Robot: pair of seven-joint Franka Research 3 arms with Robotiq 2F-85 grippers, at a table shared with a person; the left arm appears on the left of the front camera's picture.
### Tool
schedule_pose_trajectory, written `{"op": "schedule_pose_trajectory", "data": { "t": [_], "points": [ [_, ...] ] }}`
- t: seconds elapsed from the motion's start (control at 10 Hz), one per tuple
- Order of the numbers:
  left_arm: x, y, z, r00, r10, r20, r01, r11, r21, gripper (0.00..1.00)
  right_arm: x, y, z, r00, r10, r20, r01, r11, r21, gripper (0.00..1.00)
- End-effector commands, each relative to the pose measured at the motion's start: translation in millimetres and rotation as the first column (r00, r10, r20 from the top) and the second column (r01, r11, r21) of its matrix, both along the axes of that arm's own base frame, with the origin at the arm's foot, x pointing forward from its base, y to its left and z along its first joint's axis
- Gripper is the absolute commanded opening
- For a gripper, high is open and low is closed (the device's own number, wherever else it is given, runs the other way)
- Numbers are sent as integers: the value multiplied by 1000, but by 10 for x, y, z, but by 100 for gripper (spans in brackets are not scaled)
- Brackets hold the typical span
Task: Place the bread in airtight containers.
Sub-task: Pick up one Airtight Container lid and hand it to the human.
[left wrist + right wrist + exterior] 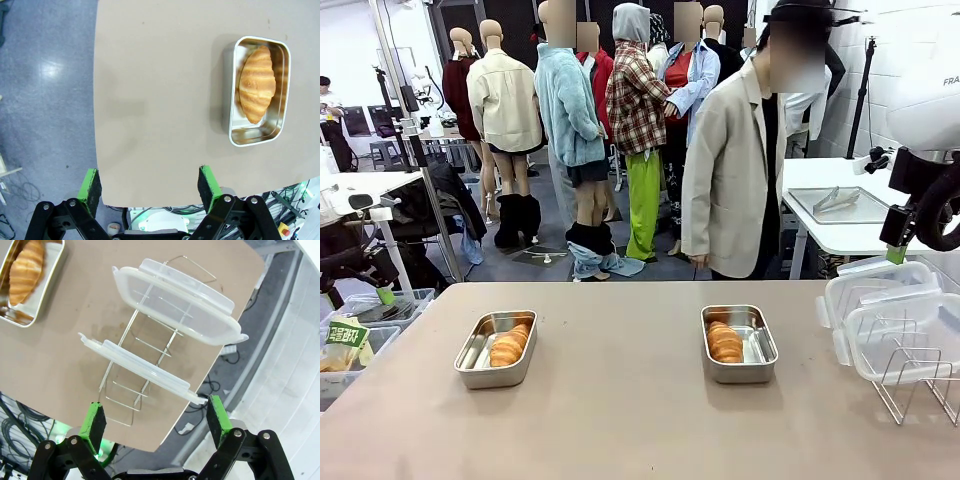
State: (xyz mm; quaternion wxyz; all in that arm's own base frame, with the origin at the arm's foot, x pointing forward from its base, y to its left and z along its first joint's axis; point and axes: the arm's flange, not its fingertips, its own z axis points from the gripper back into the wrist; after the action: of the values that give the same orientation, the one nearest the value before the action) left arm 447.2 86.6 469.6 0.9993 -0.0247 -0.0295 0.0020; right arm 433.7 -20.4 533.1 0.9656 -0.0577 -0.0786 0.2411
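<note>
Two open steel airtight containers sit on the brown table, the left one [478,352] holding a golden ridged bread roll [510,345] and the right one [759,346] holding another roll [724,342]. My left gripper [149,186] hovers open above the table's edge, well apart from its tin [255,134] and the bread [257,85] inside. My right gripper [156,420] is open above two clear plastic lids [175,305] [145,372] standing in a wire rack [131,395]. The other tin [44,289] with its bread [25,267] shows at the top left of the right wrist view. Neither tin has a lid on.
The wire rack [910,375] with the lids [885,315] stands at the table's right end. A person [735,170] in a beige jacket stands behind the far edge. Bins [360,335] with clutter sit off the left end. Bare tabletop lies between and before the tins.
</note>
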Motion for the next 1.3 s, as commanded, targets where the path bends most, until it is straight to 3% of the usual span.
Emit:
{"op": "schedule_pose_trajectory", "data": {
  "t": [0.0, 1.2],
  "points": [
    [0, -1, -10, 1000, 19, 12, -19, 1000, 12, 100, 8, -4, 25, 1000, 1, -12, -1, 1000, -11, 100],
    [0, -1, -10, 1000, 19, 12, -19, 1000, 12, 100, 8, -4, 25, 1000, 1, -12, -1, 1000, -11, 100]
  ]
}}
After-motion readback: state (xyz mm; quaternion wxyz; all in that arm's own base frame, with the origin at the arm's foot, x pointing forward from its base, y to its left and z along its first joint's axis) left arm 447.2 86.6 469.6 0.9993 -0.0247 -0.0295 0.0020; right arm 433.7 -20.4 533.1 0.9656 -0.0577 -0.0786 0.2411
